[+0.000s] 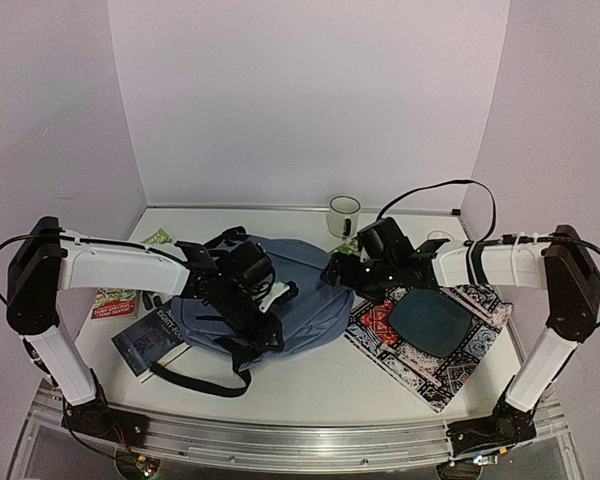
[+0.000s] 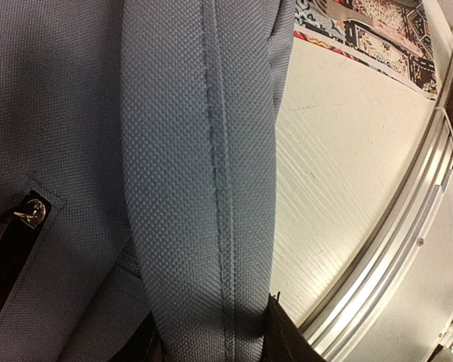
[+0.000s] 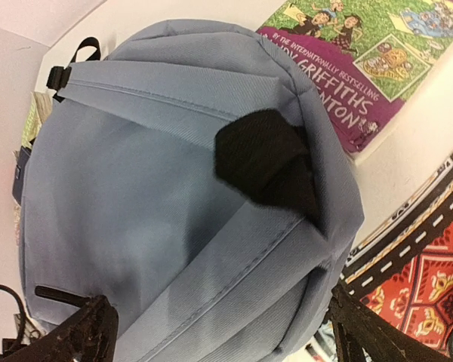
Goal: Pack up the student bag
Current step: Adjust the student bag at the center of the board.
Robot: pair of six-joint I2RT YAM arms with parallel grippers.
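The student bag (image 1: pixel 300 300) is a slate-blue backpack lying flat in the middle of the table, with black straps trailing toward the near edge. My left gripper (image 1: pixel 270 305) is over the bag's near part. In the left wrist view it (image 2: pixel 211 347) is shut on a stitched fold of the bag's fabric (image 2: pixel 204 188). My right gripper (image 1: pixel 338 272) is at the bag's right end. In the right wrist view it (image 3: pixel 219 332) is open, its fingers (image 3: pixel 83 332) straddling the bag (image 3: pixel 136 188) beside its black handle.
A patterned cloth mat (image 1: pixel 460 370) with a dark teal dish (image 1: pixel 430 320) lies at the right. A green and purple book (image 3: pixel 347 60) lies behind the bag. A white mug (image 1: pixel 343 215) stands at the back. More books (image 1: pixel 130 320) lie at the left.
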